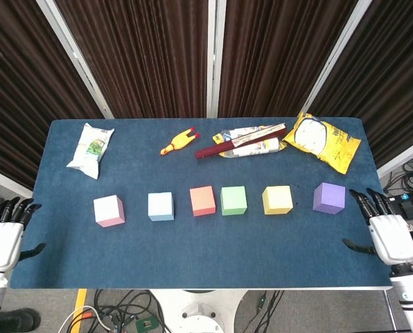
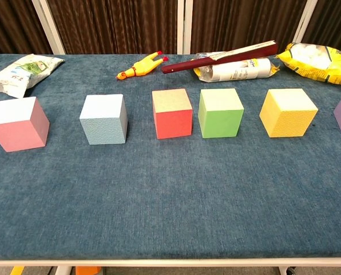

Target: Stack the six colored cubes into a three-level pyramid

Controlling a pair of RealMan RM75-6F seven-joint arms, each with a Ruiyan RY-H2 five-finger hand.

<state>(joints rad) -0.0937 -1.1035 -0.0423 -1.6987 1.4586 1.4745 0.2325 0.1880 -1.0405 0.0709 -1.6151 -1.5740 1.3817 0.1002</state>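
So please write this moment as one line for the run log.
stage: no cube stacked | six cubes: one row on table | left hand: open | right hand: open, beside purple cube
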